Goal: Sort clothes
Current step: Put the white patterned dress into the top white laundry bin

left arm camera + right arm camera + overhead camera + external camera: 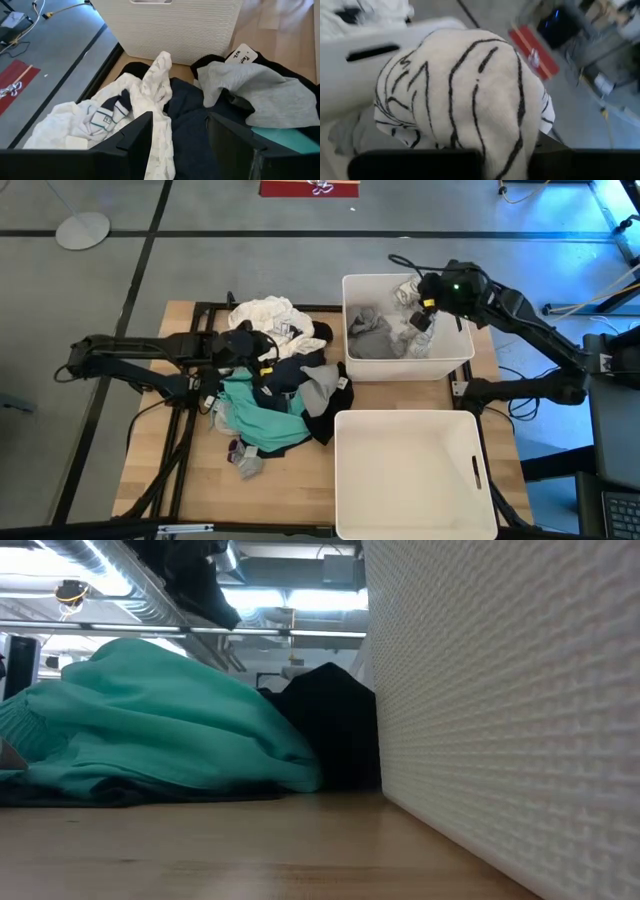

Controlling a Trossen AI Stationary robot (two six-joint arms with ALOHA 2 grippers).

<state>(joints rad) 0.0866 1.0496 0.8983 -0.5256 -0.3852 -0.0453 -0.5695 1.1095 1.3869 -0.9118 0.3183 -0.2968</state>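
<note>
Grey concrete floor surrounds a light wooden desk (pixel 150 470) with a black frame beneath it. Largest on the desk are two white rectangular plastic bins with finely textured walls: the near bin (pixel 408 472) shows only its bare inside, and the far bin (pixel 405 330) holds crumpled light grey and white garments (pixel 375 338). Beside the bins, on the left half of the desk, lies the pile of clothes (pixel 275 385): a soft teal garment (pixel 170 725) at the near side, a navy piece (pixel 192 132) and black fabric (pixel 335 725) in the middle, a smooth light grey garment (pixel 255 92) with a paper tag, and a cream, lacy-textured garment (pixel 265 315) at the far edge. A small grey sock (pixel 245 463) lies just clear of the pile, nearest the front.

Left tool (pixel 180 142) hovers low over the pile, fingers parted, grasping nothing. Right tool (pixel 424 315) is over the far bin, clenched on a cream knit item with thin black lines (pixel 462 95), which hangs bunched between its fingers.
</note>
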